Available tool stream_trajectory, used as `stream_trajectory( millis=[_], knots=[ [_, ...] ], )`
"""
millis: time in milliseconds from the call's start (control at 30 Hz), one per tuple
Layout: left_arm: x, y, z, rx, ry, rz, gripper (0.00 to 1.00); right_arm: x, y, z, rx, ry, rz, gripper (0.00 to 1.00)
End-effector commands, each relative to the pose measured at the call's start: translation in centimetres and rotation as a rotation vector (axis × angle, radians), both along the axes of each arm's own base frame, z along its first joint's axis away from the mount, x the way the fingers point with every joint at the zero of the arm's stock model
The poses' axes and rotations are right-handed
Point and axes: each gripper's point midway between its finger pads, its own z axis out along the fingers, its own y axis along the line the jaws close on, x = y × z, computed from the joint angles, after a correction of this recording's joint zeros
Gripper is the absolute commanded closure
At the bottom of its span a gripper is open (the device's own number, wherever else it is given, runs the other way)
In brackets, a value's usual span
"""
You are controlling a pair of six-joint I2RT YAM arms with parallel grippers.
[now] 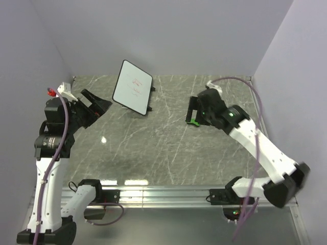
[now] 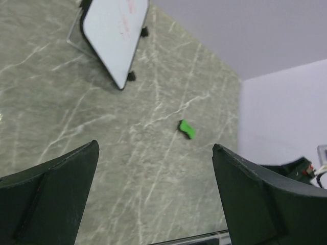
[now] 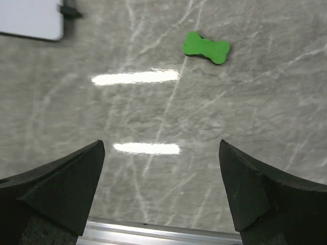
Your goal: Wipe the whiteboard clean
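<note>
The whiteboard (image 1: pixel 132 87) stands tilted on black feet at the back left of the marble table, with faint red scribbles on it. It also shows in the left wrist view (image 2: pixel 112 35), and one corner of it shows in the right wrist view (image 3: pixel 30 20). The green bone-shaped eraser (image 1: pixel 193 122) lies flat on the table, right of centre. It also shows in the left wrist view (image 2: pixel 187 128) and the right wrist view (image 3: pixel 206 47). My left gripper (image 1: pixel 98 104) (image 2: pixel 155 147) is open and empty, just left of the board. My right gripper (image 1: pixel 192 112) (image 3: pixel 161 144) is open and empty, hovering by the eraser, which lies beyond its fingertips.
Pale walls close in the table at the back and on both sides. An aluminium rail (image 1: pixel 168 194) runs along the near edge and also shows in the right wrist view (image 3: pixel 153 232). A purple cable (image 1: pixel 255 107) loops over the right arm.
</note>
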Motion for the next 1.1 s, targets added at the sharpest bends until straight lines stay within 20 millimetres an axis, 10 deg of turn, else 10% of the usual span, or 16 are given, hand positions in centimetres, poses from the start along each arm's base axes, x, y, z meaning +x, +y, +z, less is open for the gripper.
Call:
stream_trajectory(
  millis=[0, 567, 1067],
  knots=[
    [-0.7, 1.0, -1.5, 0.088, 0.046, 0.015, 0.01, 0.6, -1.4, -2.2, -0.216, 0.097, 0.067, 0.00],
    [1.4, 2.2, -4.9, 0.165, 0.145, 0.056, 0.03, 12.8, -0.8, -16.6, -0.421, 0.327, 0.180, 0.02],
    [4.5, 2.3, -6.3, 0.186, 0.217, 0.054, 0.07, 16.7, -4.5, -20.7, -0.432, 0.427, 0.032, 0.10]
  ],
)
